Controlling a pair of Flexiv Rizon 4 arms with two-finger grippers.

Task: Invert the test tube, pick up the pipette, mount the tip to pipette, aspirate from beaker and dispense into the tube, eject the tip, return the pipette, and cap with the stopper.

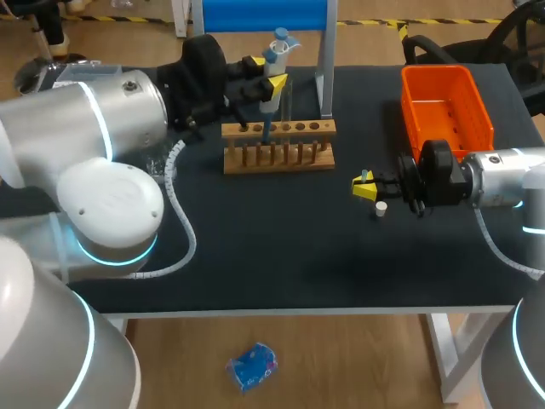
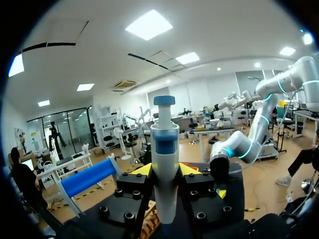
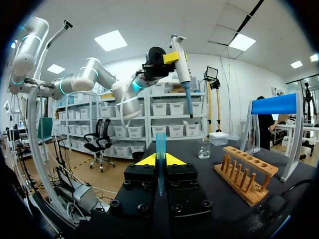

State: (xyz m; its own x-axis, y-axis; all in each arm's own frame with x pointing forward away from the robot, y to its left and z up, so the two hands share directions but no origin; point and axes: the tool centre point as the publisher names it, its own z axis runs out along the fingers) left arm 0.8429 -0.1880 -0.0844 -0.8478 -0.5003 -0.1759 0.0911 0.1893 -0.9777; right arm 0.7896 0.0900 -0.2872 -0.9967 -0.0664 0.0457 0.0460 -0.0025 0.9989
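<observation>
Dark tabletop (image 1: 281,247), wooden rack (image 1: 278,129) near its middle; all positions are noted from the rack.

- Left gripper (image 1: 262,75): above the rack's far side, clamped on the pipette (image 1: 278,55). The left wrist view shows a yellow tip pressed to each side of the barrel. The pipette stands upright, plunger knob on top. In the right wrist view its narrow blue shaft hangs well above the rack and touches nothing.
- Right gripper (image 1: 364,187): low over the table, to the right of the rack and a little nearer the front edge. Its fingers are closed on a blue tip (image 3: 160,144), which stands upright between the yellow pads with its wide end up.
- Stopper (image 1: 381,210): small and white, on the table just in front of the right gripper, not touching it.
- Beaker (image 3: 204,149): clear glass, on the table off the rack's left end, seen in the right wrist view.
- Orange bin (image 1: 477,111): right of the rack, towards the table's far right corner, behind the right gripper.
</observation>
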